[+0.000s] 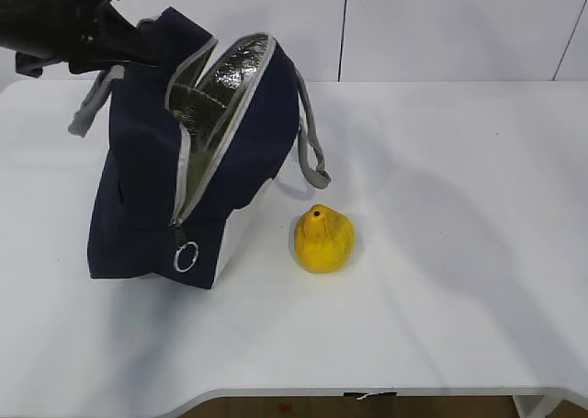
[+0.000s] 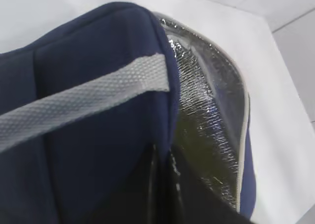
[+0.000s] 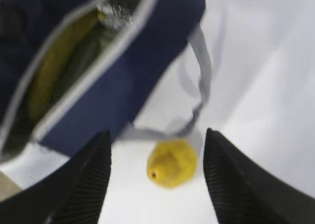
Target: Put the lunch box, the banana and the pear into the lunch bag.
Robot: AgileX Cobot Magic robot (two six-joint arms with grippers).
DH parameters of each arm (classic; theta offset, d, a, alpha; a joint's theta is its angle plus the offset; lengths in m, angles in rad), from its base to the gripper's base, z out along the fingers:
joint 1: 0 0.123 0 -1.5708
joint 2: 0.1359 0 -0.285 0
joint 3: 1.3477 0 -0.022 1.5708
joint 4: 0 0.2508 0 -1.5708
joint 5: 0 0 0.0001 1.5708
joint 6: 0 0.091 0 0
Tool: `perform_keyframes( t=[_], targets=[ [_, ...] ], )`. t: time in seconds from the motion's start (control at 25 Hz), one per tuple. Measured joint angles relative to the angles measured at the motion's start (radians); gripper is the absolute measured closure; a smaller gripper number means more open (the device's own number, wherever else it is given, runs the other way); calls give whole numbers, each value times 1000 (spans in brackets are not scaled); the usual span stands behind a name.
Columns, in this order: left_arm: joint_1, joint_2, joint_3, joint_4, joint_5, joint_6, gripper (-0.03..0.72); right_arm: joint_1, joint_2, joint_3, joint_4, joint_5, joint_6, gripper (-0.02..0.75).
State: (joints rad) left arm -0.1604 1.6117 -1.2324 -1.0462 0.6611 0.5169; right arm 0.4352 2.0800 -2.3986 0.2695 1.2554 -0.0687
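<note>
Surface: white table [image 1: 441, 280], bare on its right half; a white panelled wall [image 1: 441, 28] stands behind it.
Left arm: black arm [image 1: 55, 18] at the top left corner, against the bag's upper edge; its jaws are shut, seemingly gripping that edge.
Lunch bag: navy lunch bag [image 1: 152, 188] stands left of centre, its mouth unzipped and gaping, silver lining [image 1: 225, 78] showing.
Banana: a blurred yellow shape, seemingly the banana [image 3: 54, 66], lies inside the bag.
Handle: grey handle [image 1: 312, 147] droops down the bag's right side, above the pear.
Pear: yellow pear [image 1: 323, 239] sits on the table just right of the bag.
Right gripper: right gripper [image 3: 157, 179] hangs above the pear, jaws spread wide, holding nothing.
</note>
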Motion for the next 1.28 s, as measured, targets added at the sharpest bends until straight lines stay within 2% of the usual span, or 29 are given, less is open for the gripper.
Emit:
perform_keyframes(
  t=[0.32, 0.68, 0.92, 1.28],
  targets=[
    [0, 0, 0, 75, -12, 0, 693, 0, -205, 347, -112, 0, 2, 262],
    [0, 0, 0, 145, -14, 0, 693, 0, -285, 638, -111, -2, -9, 262],
    [0, 0, 0, 145, -14, 0, 693, 0, -285, 747, -86, -7, -48, 262],
    [0, 0, 0, 145, -14, 0, 693, 2, -250, 767, -64, -13, -211, 262]
  ],
)
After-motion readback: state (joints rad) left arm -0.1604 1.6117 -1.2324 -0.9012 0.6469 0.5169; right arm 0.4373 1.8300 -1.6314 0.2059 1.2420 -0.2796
